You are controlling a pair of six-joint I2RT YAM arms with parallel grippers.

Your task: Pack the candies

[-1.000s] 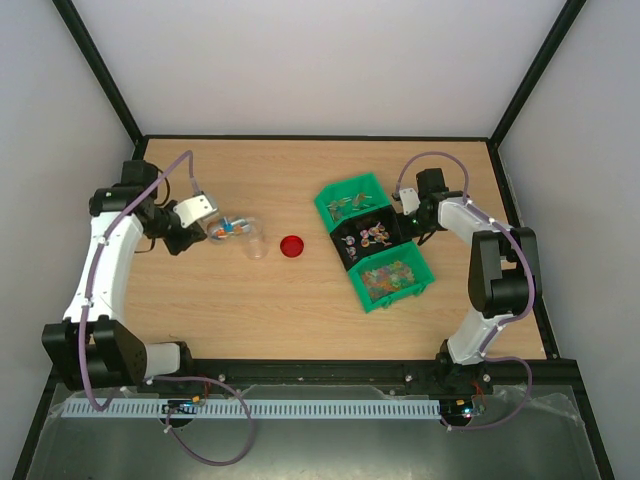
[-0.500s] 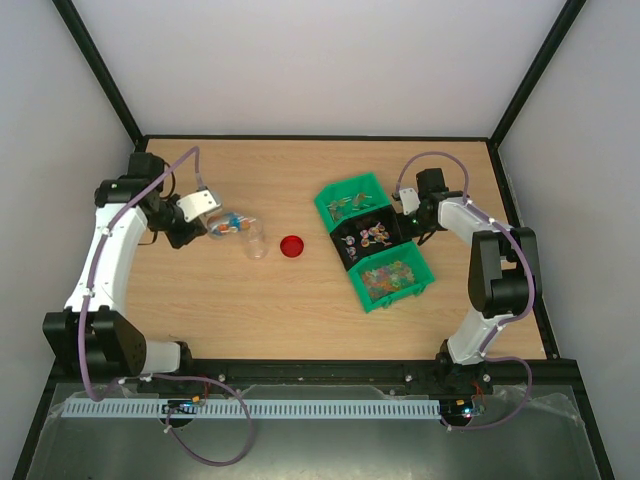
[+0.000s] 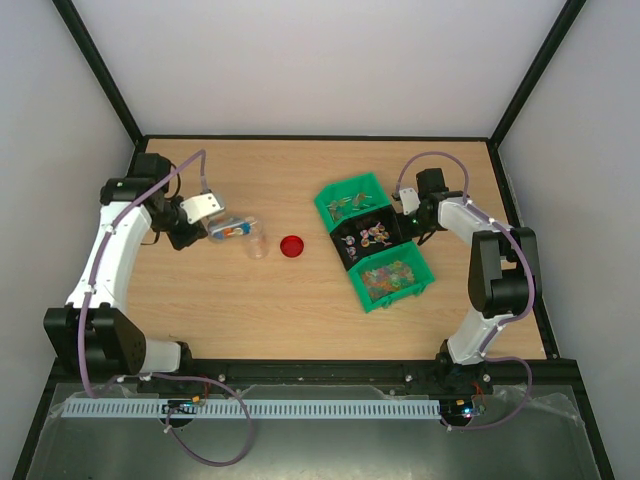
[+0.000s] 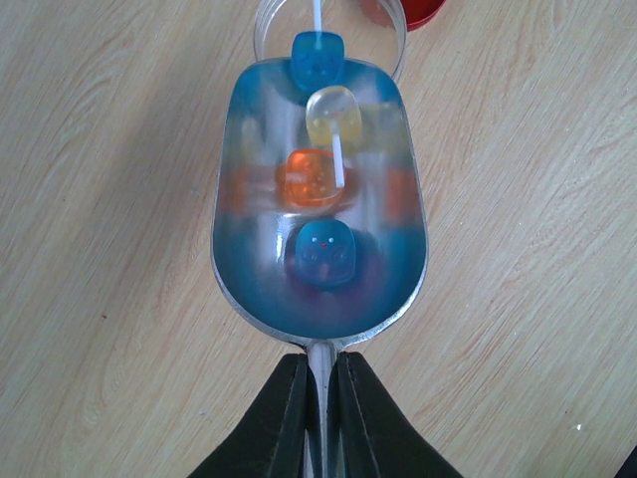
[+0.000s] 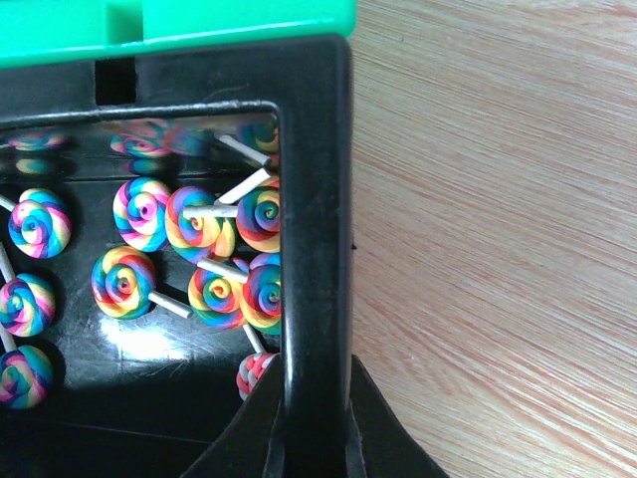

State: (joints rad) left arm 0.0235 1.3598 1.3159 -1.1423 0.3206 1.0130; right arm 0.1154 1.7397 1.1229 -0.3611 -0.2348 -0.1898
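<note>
My left gripper is shut on the handle of the silver metal scoop, which also shows in the top view. The scoop holds several small cube sweets on white sticks: blue, orange, yellow. Its tip lies at the mouth of a clear plastic cup standing upright, whose rim shows in the left wrist view. The candies, tiny multicoloured sweets, fill the near green bin. My right gripper is shut on the black bin's wall.
The red round lid lies right of the cup. Three bins stand in a row: a far green one, the black one with rainbow swirl lollipops, and the near green one. Walls enclose the table.
My left arm has hardly moved, and the scoop is still at the cup's mouth. The cup, lid, bins and right arm have not moved.
</note>
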